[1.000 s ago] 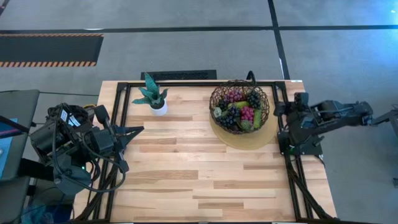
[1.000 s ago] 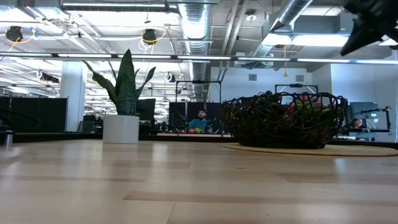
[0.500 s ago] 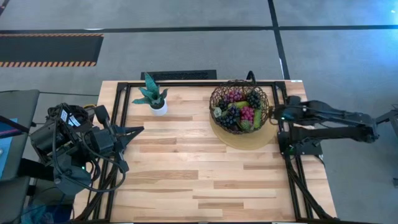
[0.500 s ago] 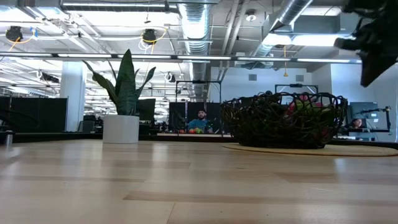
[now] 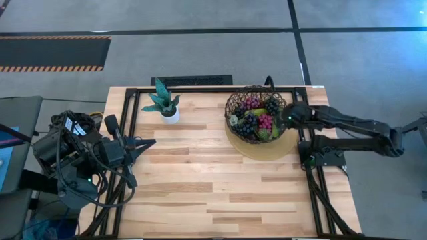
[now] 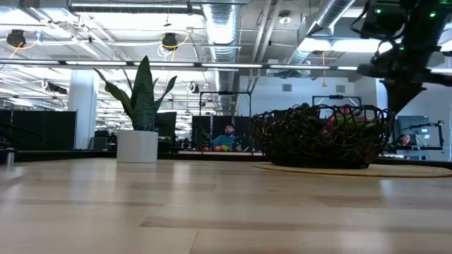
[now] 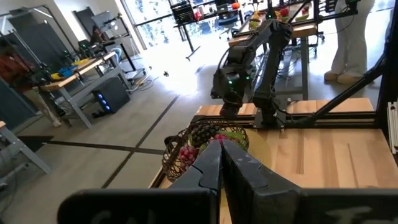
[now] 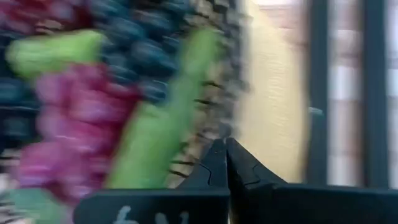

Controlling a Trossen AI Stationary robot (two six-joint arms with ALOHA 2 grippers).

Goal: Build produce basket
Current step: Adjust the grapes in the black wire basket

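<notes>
The basket (image 5: pixel 257 114) is a dark open-weave wire bowl that stands on a flat tan disc (image 5: pixel 267 148) at the table's far right. It holds purple, magenta and black grape bunches and green cucumbers (image 8: pixel 158 124). My right gripper (image 5: pixel 287 117) is shut and points down at the basket's right rim (image 6: pixel 387 113); the right wrist view shows its fingertips (image 8: pixel 225 148) over that rim. My left gripper (image 5: pixel 152 141) is shut and waits at the table's left side, pointing toward the basket (image 7: pixel 199 146). My right gripper comes at the basket's right rim (image 8: pixel 214 127) from above, fingers shut and pointing down. I cannot tell whether the fingertips touch the wire or stand just above it.
A small potted green plant (image 5: pixel 165 107) in a white pot stands at the far edge, left of the basket. Bare wooden tabletop (image 5: pixel 213 180) lies between the arms and toward the near edge. A black frame rail (image 5: pixel 313 193) runs along the right side.
My right arm has stretched out from its folded pose at the table's right edge toward the basket. Its gripper has travelled left, tipped to point down and come lower, ending at the basket's right rim. The basket and produce have stayed in place.
</notes>
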